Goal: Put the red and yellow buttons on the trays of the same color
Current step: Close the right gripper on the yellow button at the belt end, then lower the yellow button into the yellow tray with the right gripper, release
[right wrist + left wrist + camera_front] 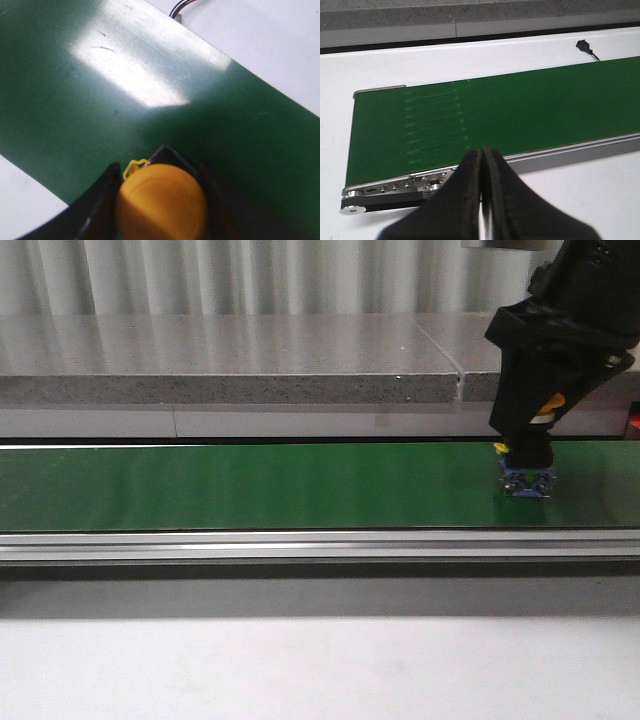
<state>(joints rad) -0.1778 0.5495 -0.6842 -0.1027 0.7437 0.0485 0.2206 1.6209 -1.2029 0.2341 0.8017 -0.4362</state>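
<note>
A yellow button (161, 202) with a domed cap sits between the two black fingers of my right gripper (159, 171), which is shut on it. In the front view that gripper (527, 466) reaches down at the right end of the green conveyor belt (250, 485), with the button's blue base (527, 482) resting on or just above the belt. My left gripper (481, 152) is shut with nothing in it, hovering near the belt's front rail by the belt's end. The red button and the trays are out of view.
A grey stone ledge (230, 360) runs behind the belt. A metal rail (300, 545) borders its front edge, with white table (300, 660) below. The belt's end roller (355, 207) and a black cable plug (584, 46) show in the left wrist view.
</note>
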